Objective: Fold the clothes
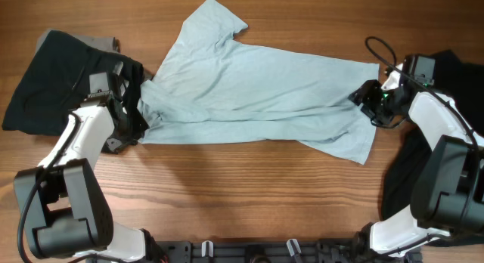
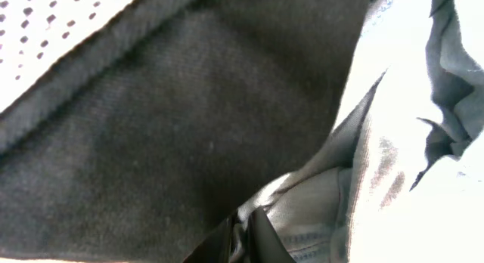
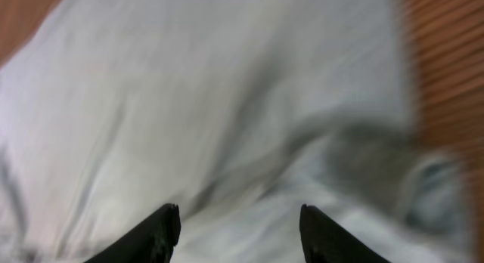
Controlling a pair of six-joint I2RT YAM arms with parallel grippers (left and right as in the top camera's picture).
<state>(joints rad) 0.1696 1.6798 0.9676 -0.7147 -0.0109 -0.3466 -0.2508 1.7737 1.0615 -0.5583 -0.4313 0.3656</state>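
Observation:
The pale aqua-blue T-shirt (image 1: 249, 93) lies spread across the middle of the table, one sleeve pointing to the far side. My left gripper (image 1: 134, 116) is at the shirt's left end, shut on a pinch of its fabric (image 2: 318, 202), with a black garment (image 2: 189, 127) right beside it. My right gripper (image 1: 368, 100) is at the shirt's right edge, open, its fingers (image 3: 238, 218) spread just above the shirt fabric (image 3: 227, 89) and holding nothing.
A black garment with grey lining (image 1: 57, 78) lies at the far left, under my left arm. Another black garment (image 1: 423, 157) lies at the right edge beside my right arm. Bare wood (image 1: 242, 195) shows in front of the shirt.

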